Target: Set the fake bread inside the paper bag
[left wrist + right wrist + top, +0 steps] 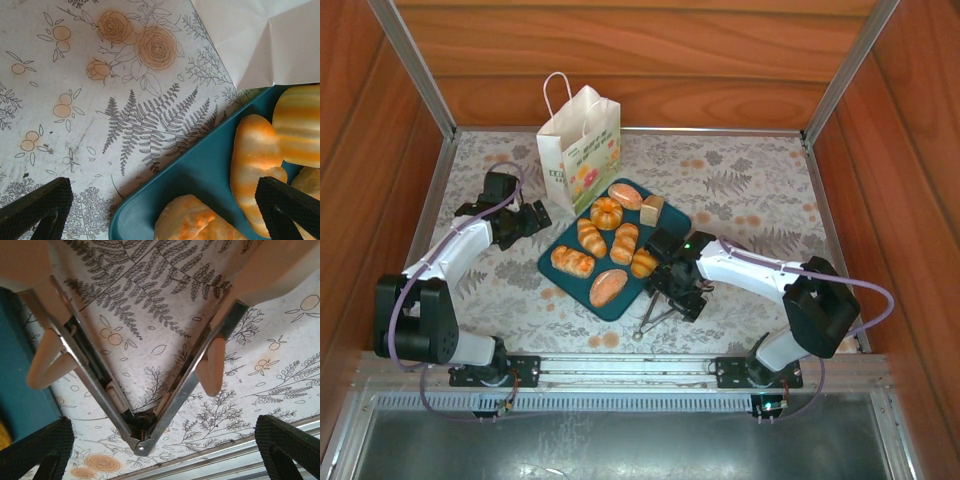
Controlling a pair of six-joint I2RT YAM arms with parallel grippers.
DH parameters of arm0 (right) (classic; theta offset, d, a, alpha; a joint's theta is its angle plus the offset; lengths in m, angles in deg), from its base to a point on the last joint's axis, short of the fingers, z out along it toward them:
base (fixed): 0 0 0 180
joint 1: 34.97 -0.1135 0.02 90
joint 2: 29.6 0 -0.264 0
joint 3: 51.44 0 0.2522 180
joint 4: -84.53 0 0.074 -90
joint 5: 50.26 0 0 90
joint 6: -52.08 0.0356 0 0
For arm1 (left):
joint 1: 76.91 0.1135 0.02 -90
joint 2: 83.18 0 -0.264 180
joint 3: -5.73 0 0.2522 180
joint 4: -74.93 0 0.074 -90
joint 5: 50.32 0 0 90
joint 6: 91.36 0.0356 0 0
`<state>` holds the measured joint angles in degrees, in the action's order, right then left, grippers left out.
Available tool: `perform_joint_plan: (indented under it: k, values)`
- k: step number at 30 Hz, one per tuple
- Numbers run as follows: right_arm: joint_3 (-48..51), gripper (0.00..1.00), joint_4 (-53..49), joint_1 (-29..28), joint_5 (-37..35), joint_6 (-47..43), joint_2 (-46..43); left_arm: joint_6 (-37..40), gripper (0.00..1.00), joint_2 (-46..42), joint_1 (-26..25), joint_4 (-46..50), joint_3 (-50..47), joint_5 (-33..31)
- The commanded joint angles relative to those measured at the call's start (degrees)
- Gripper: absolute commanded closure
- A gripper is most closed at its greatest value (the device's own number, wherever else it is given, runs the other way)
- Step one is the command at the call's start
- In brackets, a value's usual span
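Left gripper (530,220) is spread wide and empty. The teal tray (200,175) corner sits between its fingers (35,210), with the fake bread (255,160) on the tray by the right-hand finger and the paper bag (260,40) just beyond. Right gripper (162,452) gapes wide too, gripping nothing. The metal tongs (140,435) lie splayed on the floral tablecloth (150,340), their hinge between the fingertips, untouched.
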<state>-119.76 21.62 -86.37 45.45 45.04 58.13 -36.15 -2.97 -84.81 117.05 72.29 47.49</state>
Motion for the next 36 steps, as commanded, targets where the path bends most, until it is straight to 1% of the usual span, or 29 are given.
perform_joint_plan:
  k: [1, 8, 14, 17, 18, 22, 28, 33, 36]
  values:
    - [0.02, 0.01, 0.27, -0.45, 0.08, 1.13, 2.06, -0.06, 0.00, -1.63, -0.18, 1.00, 0.91, 0.18]
    - [-2.08, 0.03, 0.71, -0.46, -1.31, -0.17, 5.32, -0.02, 0.00, -1.82, -0.18, 1.02, 0.20, -0.04]
    - [-2.57, 0.09, 1.63, -0.46, -2.15, -0.15, 6.94, 0.33, 0.00, -1.69, -0.18, 1.00, 0.20, -0.35]
    - [-2.76, 0.09, 2.12, -0.36, -2.13, -0.25, 8.45, 0.42, 0.00, -1.31, -0.16, 1.00, 0.29, -0.34]
    - [-2.98, 0.13, 2.12, -0.29, -2.19, -0.34, 9.22, 0.40, 0.00, -1.28, -0.14, 1.00, 0.29, -0.36]
    - [-3.09, 0.15, 2.66, 0.05, -2.36, -0.73, 10.41, 0.28, 0.00, -0.69, -0.18, 1.00, 0.36, -0.43]
    - [-1.28, 0.21, 4.54, 0.66, -2.69, -0.54, 10.96, -0.06, 0.00, -0.46, -0.14, 1.04, 0.46, -0.84]
    - [1.68, 0.31, 5.70, 1.58, -3.59, -0.36, 10.24, -0.19, 0.00, -0.04, -0.18, 1.02, 0.64, -1.15]
    - [3.42, 0.33, 5.80, 2.38, -4.28, -0.52, 9.19, -0.28, 0.00, 0.35, -0.14, 0.99, 0.97, -1.15]
